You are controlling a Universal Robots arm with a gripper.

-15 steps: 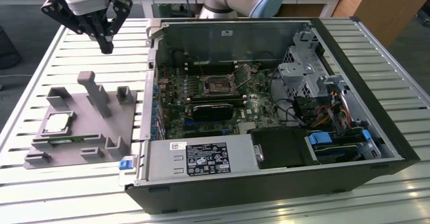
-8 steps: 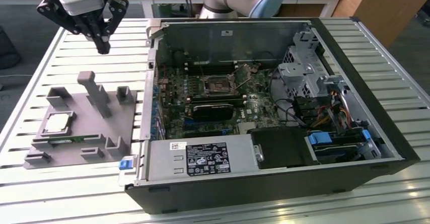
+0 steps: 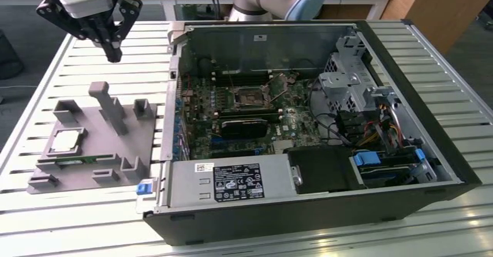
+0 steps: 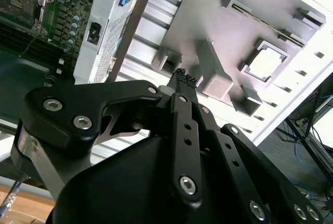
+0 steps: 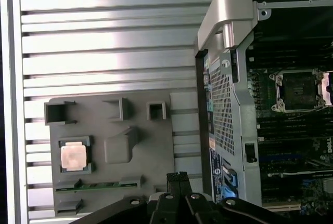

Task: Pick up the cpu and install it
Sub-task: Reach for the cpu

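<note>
The cpu (image 3: 68, 140) is a small silver square lying in a recess of the grey plastic fixture (image 3: 108, 161) at the exterior view's left; it also shows in both wrist views (image 5: 73, 157) (image 4: 264, 62). My gripper (image 3: 113, 55) hangs high above the table, beyond the fixture's far end, well clear of the chip. Its fingertips are pressed together with nothing between them (image 4: 184, 78) (image 5: 179, 177). In the open computer case (image 3: 308, 124) the empty cpu socket (image 3: 253, 97) sits on the motherboard (image 5: 300, 90).
A long green memory stick (image 3: 77, 160) lies in a slot of the fixture beside the chip. Tall grey posts (image 3: 108, 104) rise from the fixture. The case's metal side wall (image 3: 171, 95) stands between fixture and motherboard. Slatted metal table (image 3: 85, 55) lies underneath.
</note>
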